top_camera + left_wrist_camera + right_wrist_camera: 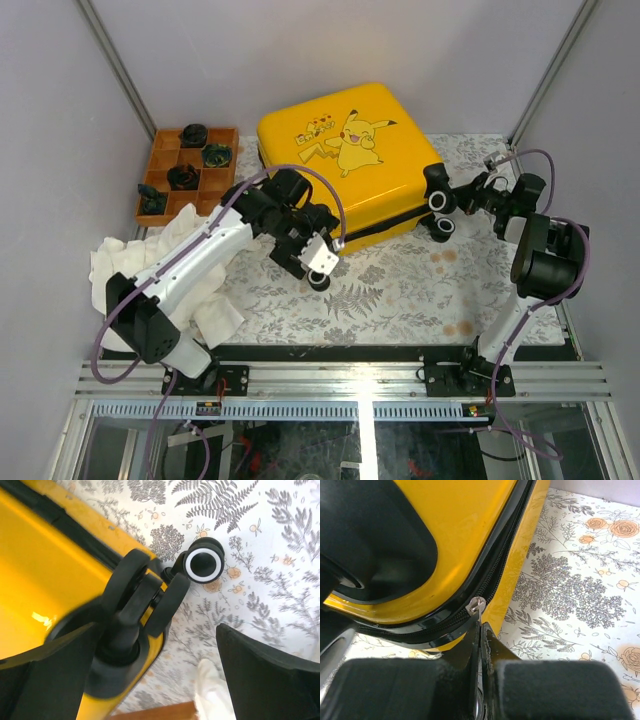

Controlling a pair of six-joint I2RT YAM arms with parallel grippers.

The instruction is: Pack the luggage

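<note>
Luggage (pixel 350 170) shut, orange tray (pixel 170 155) holding dark items (pixel 186 176), left pincer (pixel 156 630) apart, right pincer (pixel 480 632) clamped on zipper pull (pixel 476 605)

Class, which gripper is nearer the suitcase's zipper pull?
Right. The right gripper is shut on the zipper pull at the luggage's edge; the left gripper stands open by a wheel at another corner.

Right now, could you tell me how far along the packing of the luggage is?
Done: the luggage lies closed. In hand: the right gripper is pinched on the zipper pull, while the left gripper hangs open by a corner wheel. Left: finishing the zip; how much remains I cannot tell. Dark items sit in the orange tray and a white cloth lies outside.
</note>
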